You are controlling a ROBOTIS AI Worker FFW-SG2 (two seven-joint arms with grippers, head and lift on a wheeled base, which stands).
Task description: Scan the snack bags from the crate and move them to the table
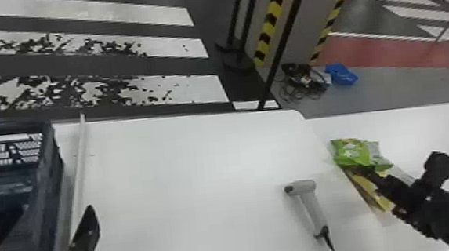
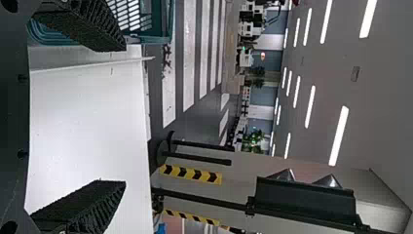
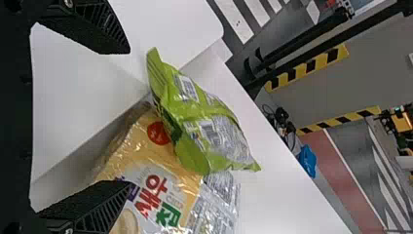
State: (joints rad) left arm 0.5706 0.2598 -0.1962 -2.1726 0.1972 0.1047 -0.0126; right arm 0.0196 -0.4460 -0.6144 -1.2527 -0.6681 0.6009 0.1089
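Observation:
At the left of the head view, my left gripper stands open beside and partly over the dark crate; in the left wrist view the left gripper has nothing between its fingers. On the right table lies a green snack bag, resting against a yellow bag. My right gripper is at these bags. The right wrist view has the open right gripper, with the green bag beyond its fingertips and the yellow bag partly behind one finger. A grey scanner lies on the white table.
A thin white strip runs beside the crate. The right table adjoins the main one. The scanner's cable leads off the near edge. Beyond the tables stand black posts.

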